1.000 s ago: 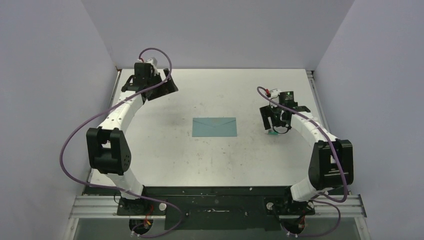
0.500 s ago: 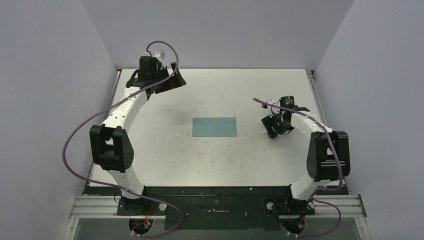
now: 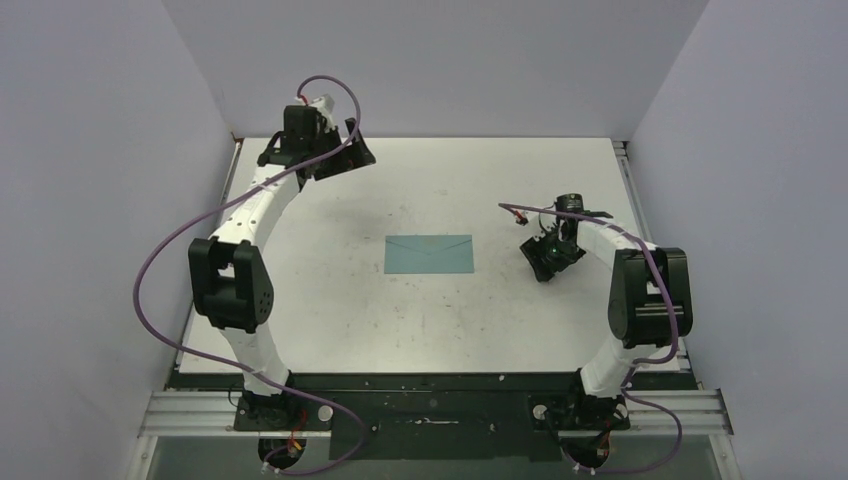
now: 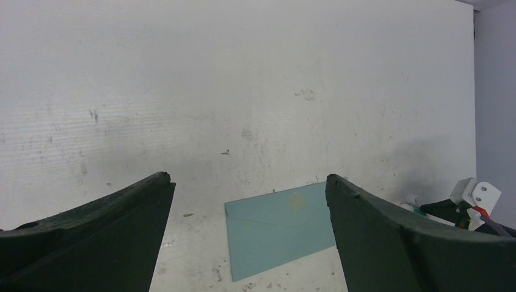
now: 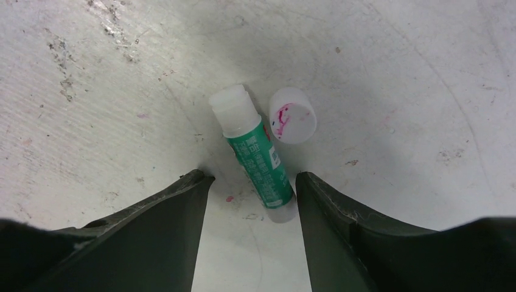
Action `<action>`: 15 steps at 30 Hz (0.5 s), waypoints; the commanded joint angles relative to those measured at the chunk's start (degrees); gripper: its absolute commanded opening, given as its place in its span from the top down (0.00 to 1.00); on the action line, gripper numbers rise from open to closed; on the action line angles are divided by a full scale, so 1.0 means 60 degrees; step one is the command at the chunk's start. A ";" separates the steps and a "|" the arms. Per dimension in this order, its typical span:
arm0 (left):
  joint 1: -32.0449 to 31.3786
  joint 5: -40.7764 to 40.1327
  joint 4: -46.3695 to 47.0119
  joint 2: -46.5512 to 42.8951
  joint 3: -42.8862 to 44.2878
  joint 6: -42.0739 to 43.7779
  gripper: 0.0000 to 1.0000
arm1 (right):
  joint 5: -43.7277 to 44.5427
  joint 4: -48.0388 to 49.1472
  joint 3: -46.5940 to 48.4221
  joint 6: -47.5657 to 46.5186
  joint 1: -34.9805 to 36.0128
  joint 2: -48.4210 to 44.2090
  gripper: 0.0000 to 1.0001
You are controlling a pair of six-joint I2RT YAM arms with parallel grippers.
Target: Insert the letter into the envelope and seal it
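Note:
The teal envelope (image 3: pixel 429 254) lies flat mid-table with its triangular flap folded down; it also shows in the left wrist view (image 4: pixel 277 228). The letter is out of view. My left gripper (image 3: pixel 347 158) is open and empty, raised over the far left of the table; in its own view (image 4: pixel 246 178) the envelope lies beyond and between the fingers. My right gripper (image 3: pixel 546 263) is low over the table to the right of the envelope. It is open (image 5: pixel 251 176), with the lower end of a green-and-white glue tube (image 5: pixel 255 155) lying between its fingertips.
The tube's loose white cap (image 5: pixel 292 114) lies on the table beside its open end. Grey walls close in the table at the back and both sides. The right arm's wrist shows at the edge of the left wrist view (image 4: pixel 471 204).
The left gripper has swung further back and to the right. The right wrist has turned and its elbow drawn in, with the gripper coming down to the glue tube. The envelope has not moved.

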 commanded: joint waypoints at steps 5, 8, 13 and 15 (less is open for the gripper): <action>-0.0003 0.0243 0.0144 0.0257 0.0779 -0.0083 0.04 | -0.0015 -0.0270 -0.0095 -0.0444 0.0095 -0.0240 0.58; -0.0007 0.0272 0.0184 0.0257 0.0789 -0.0083 0.04 | 0.0209 -0.0230 -0.0252 -0.0425 0.0114 -0.0352 0.65; -0.0007 0.0352 0.0198 0.0228 0.0756 -0.0082 0.03 | 0.0226 -0.0266 -0.0369 -0.0350 0.0128 -0.0450 0.64; -0.0007 0.0333 0.0252 0.0173 0.0708 -0.0083 0.04 | 0.0250 -0.0320 -0.0423 -0.0324 0.0188 -0.0427 0.59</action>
